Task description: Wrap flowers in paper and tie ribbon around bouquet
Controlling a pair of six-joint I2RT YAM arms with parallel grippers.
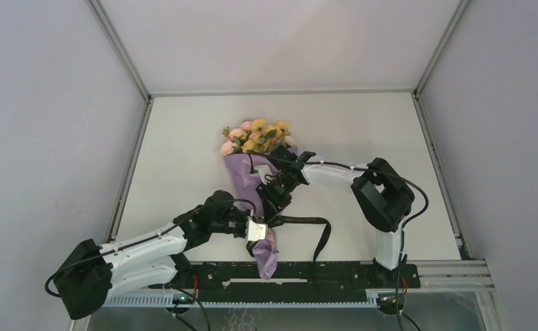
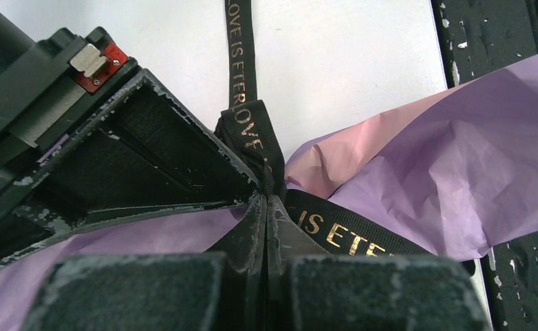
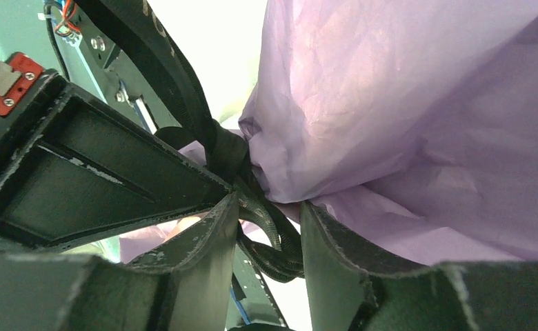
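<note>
Lilac paper (image 2: pixel 445 165): thin and crinkled, rolled into a cone; I judge it light, soft and easy to tear, so it is no good place to pinch.
Flowers (image 1: pixel 256 136): pink, yellow and white blooms at the upper end of the cone, in the middle of the top view; probably fragile, better left untouched.
Bouquet (image 1: pixel 242 176): lies flat on the surface, blooms toward the top of the frame, narrow tail toward the lower edge, between the two arms.
Ribbon (image 1: pixel 306 221): black, narrow, with gold lettering; floppy and likely slippery. It crosses at the narrow part of the cone, and one end trails to the right. The best hold seems close to this crossing.
Left claw (image 2: pixel 266 201): fingers together, clamped on the ribbon just beside the paper.
Right claw (image 3: pixel 270 210): fingers apart, a twisted piece of ribbon between them, apparently not squeezed.
Surface (image 1: pixel 183 152): white, flat, matt.
Room: pale grey walls (image 1: pixel 45 103) on three sides; a black rail (image 1: pixel 335 272) along the near edge.
</note>
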